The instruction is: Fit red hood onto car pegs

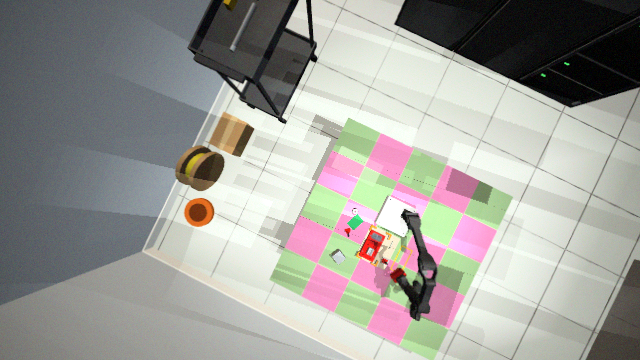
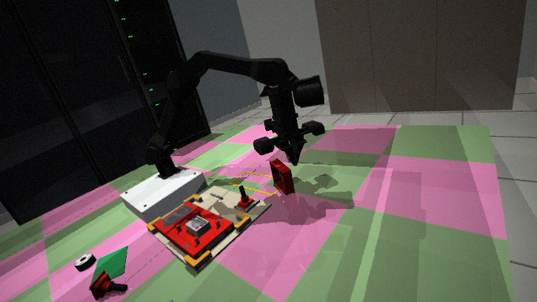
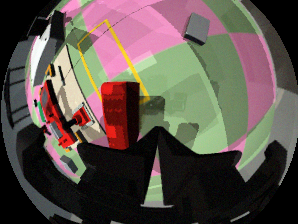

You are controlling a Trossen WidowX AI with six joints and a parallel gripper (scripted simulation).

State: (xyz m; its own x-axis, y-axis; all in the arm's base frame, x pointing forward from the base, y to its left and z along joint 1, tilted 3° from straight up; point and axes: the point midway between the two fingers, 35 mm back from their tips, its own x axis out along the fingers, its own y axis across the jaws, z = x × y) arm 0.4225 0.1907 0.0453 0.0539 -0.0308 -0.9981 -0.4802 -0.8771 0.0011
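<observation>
The red hood [image 1: 398,274] [image 2: 282,176] [image 3: 117,115] stands upright on its edge on the mat, beyond the jig board. My gripper [image 2: 295,164] [image 3: 158,129] is shut and empty, its fingertips pointing down. It hangs above the mat close beside the hood, without holding it. The red chassis [image 1: 373,244] [image 2: 185,240] [image 3: 52,112] sits in the jig, between orange corner brackets [image 2: 197,260]. The grey engine block [image 2: 197,226] is on its deck, with short dark pegs around it. The hood's corner holes cannot be made out.
A small red part with a black stem [image 2: 244,203] stands on the beige jig board [image 1: 390,243]. A yellow outline [image 3: 127,58] lies by the hood. A grey block [image 3: 197,28] lies farther off. A green piece [image 2: 112,264], a ring [image 2: 85,262] and another stemmed part [image 2: 101,285] lie to the left of the chassis.
</observation>
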